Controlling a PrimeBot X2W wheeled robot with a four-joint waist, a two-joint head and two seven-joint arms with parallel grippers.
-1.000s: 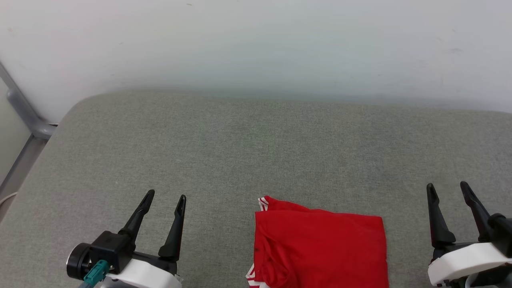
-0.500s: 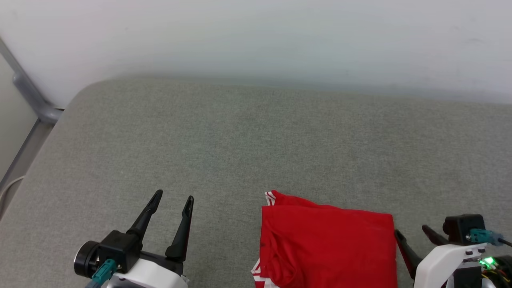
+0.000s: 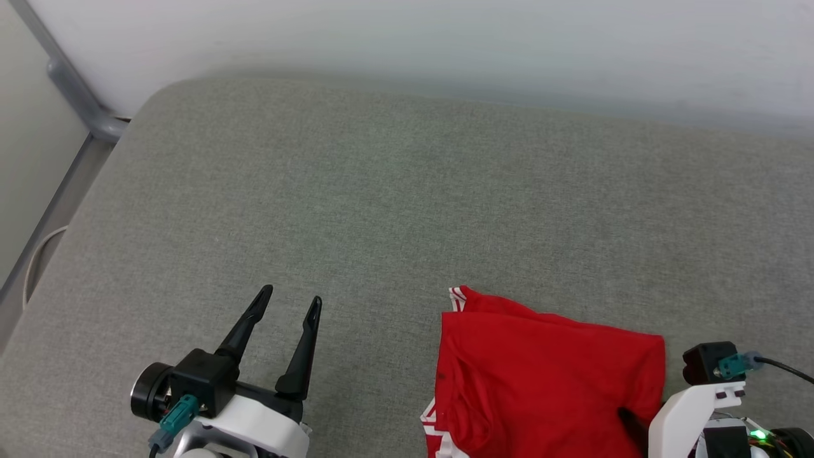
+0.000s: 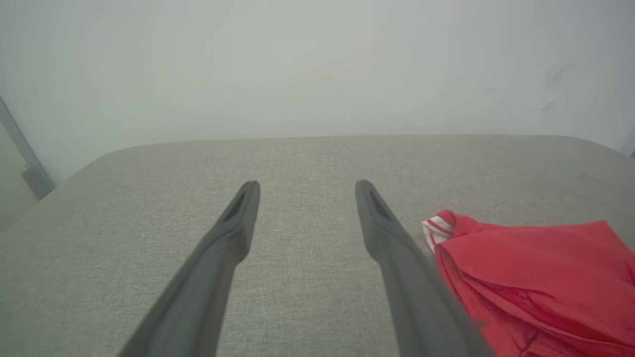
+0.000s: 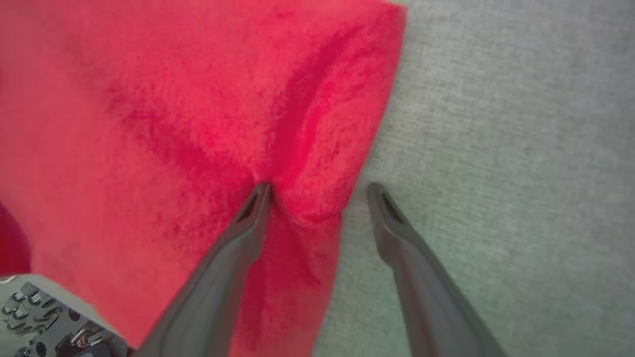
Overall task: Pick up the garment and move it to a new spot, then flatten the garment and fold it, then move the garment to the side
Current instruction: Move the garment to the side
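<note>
At the far left of the head view a grey pipe (image 3: pixel 70 83) runs down beside the pale wall (image 3: pixel 445 38). Below it a thin cable (image 3: pixel 38 267) loops off the edge of the grey fabric surface (image 3: pixel 381 210); I cannot see where either end goes.

My left gripper (image 3: pixel 291 296) hangs over bare fabric with its fingers spread and nothing between them. A teal connector (image 3: pixel 172 416) sits on its wrist, and the frame's bottom edge cuts off the forearm behind it. From the left wrist view the left gripper (image 4: pixel 307 184) points toward the wall, with the garment (image 4: pixel 536 267) just beside its right finger and partly covered by it.

The garment (image 3: pixel 547 375) lies folded, right of centre near the surface's near edge. Only plain red faces up. A bit of red-white striped trim (image 3: pixel 456 296) peeks out at its far left corner, and more at the lower left. The frame cuts off its near part.

My right gripper (image 5: pixel 319 187) is unclenched, straddling the garment's (image 5: pixel 149 124) right edge. One finger (image 5: pixel 238 248) presses into the red cloth, and the other rests on the grey fabric just beside it. A small ridge of cloth bulges between them, not pinched. In the head view my own white wrist housing (image 3: pixel 683 413) hides most of this gripper; a single dark finger (image 3: pixel 629 421) shows on the cloth.
</note>
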